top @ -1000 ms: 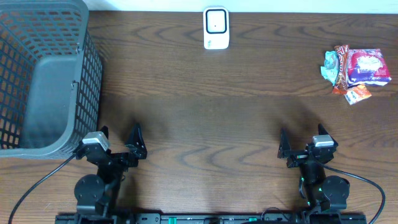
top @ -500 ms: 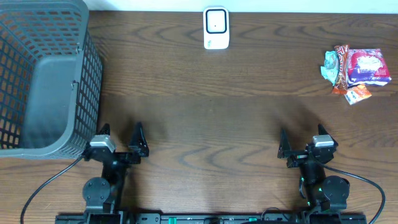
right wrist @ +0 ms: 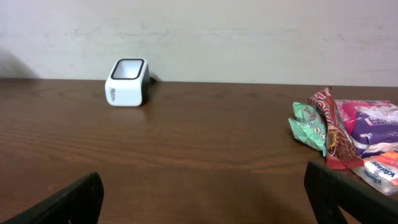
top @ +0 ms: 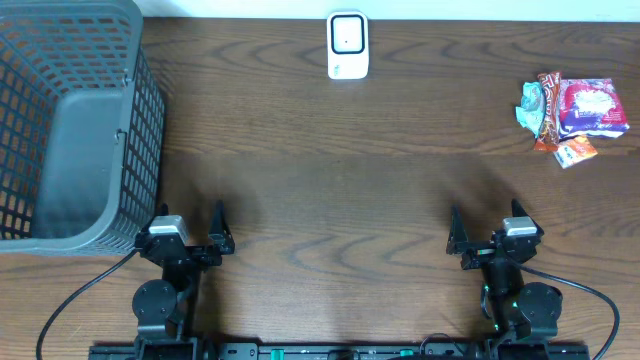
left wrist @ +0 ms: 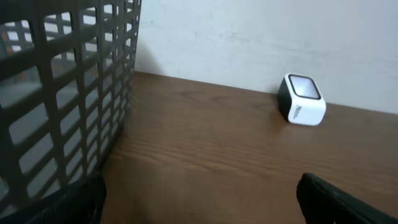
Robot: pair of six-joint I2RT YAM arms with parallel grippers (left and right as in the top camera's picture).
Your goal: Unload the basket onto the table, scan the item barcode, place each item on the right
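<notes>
Mesh basket point(top: 150, 110) far left, snack packets point(top: 572, 115) far right, barcode scanner point(top: 347, 45) at the back edge.
Overhead alone takes in all three; left wrist catches basket wall and scanner only, right wrist scanner and packets. Left gripper point(top: 192, 213) and right gripper point(top: 486, 215) sit near the front edge, well apart from the packets, jaws spread wide, empty.

White scanner point(left wrist: 302, 99) right of basket point(left wrist: 59, 99)

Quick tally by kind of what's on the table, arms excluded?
Basket: 1
Scanner: 1
Packets: 4 visible (teal packet, red-brown packet, purple packet, orange packet)
Total: 6
</notes>
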